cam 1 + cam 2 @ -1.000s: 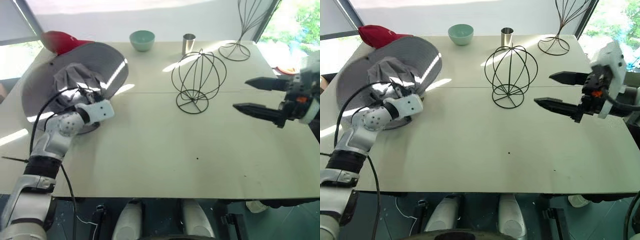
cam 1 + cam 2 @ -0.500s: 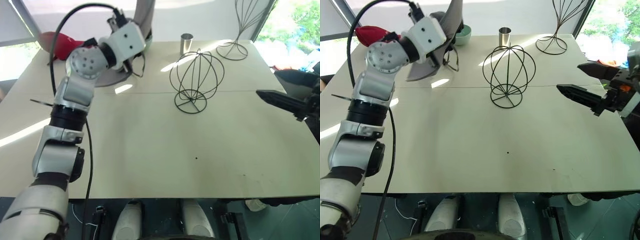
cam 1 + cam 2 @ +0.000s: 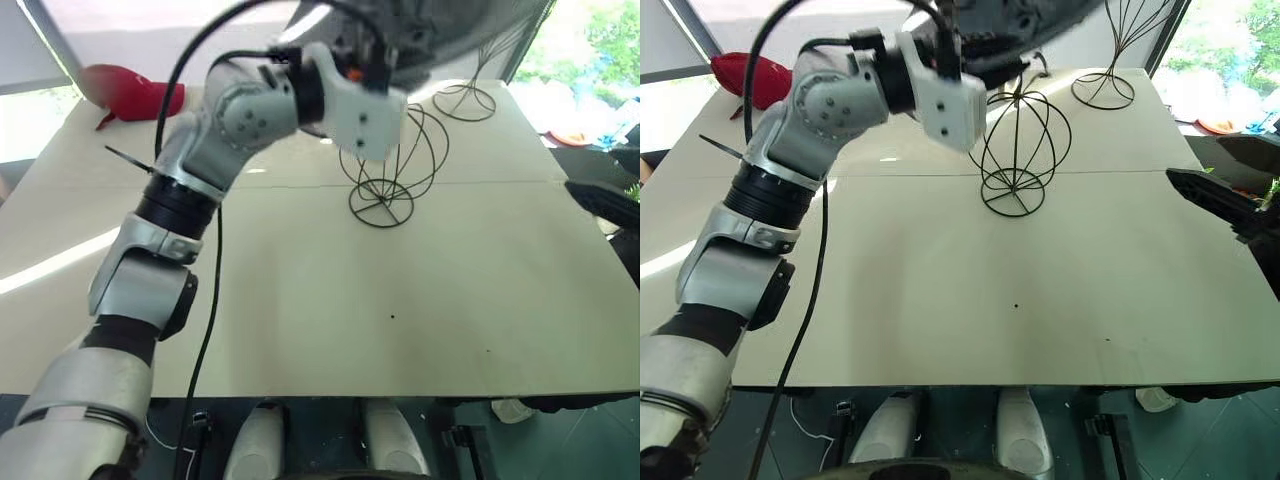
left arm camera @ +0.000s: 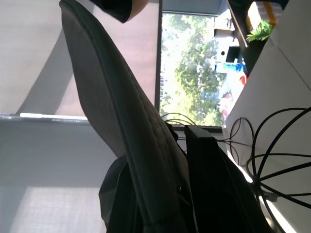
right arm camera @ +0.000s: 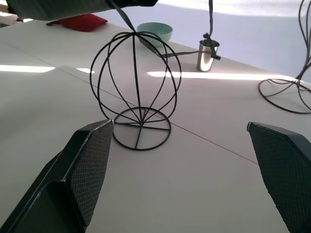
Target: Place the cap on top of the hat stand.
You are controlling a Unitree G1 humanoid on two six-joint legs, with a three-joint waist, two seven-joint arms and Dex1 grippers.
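Cap (image 4: 121, 126): lifted off the table since a second ago, clamped in left gripper (image 4: 194, 160), now above hat stand (image 5: 136, 102); right gripper (image 5: 187, 170) wide open, empty; lowering remains.

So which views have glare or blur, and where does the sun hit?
Left eye view: sun stripes on the table, window glare top right. Left wrist view: the grey sun hat is backlit and dark against bright windows. Right wrist view: the right hand's fingers loom soft, sunlight streaks behind the globe hat stand.

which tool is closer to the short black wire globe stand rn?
Left. The left tool, shut on the wide-brimmed grey fabric hat, is just above the short black wire globe stand; the open right tool sits off to its right.
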